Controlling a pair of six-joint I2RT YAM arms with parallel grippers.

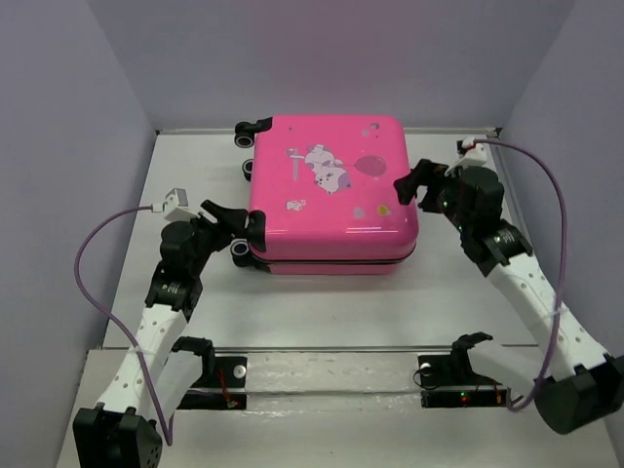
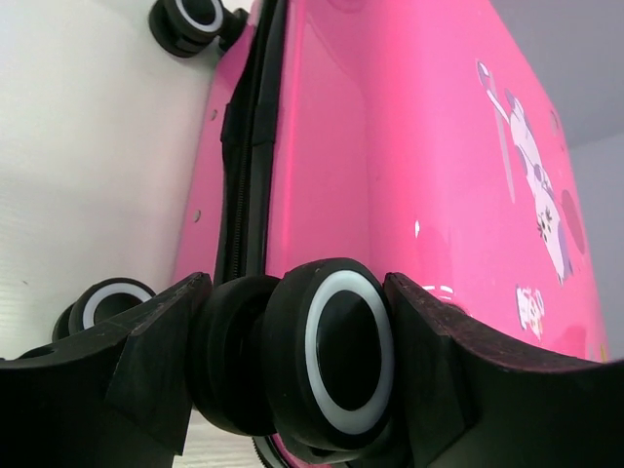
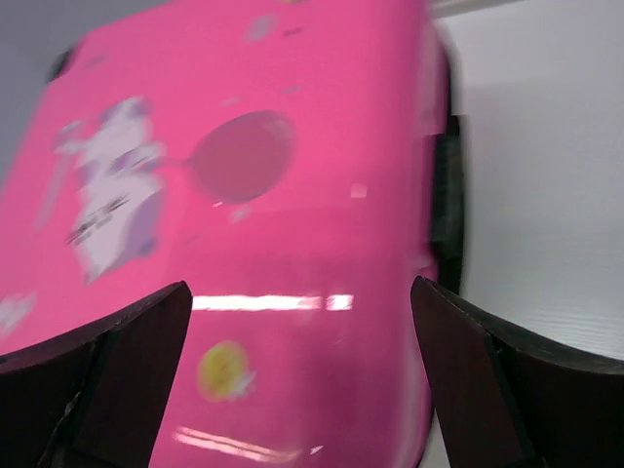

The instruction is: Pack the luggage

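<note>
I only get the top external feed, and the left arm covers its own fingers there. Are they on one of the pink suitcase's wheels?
Observer: Yes. In the left wrist view the left fingers flank a black twin wheel with a white ring at a corner of the hot-pink hard-shell suitcase. I see no gap on either side.
Operator: And are the right fingers gripping anything?
Observer: No. In the right wrist view the right fingers are spread wide with nothing held between them. The suitcase's printed lid, its black-zipped side and the white table show beyond them.
</note>
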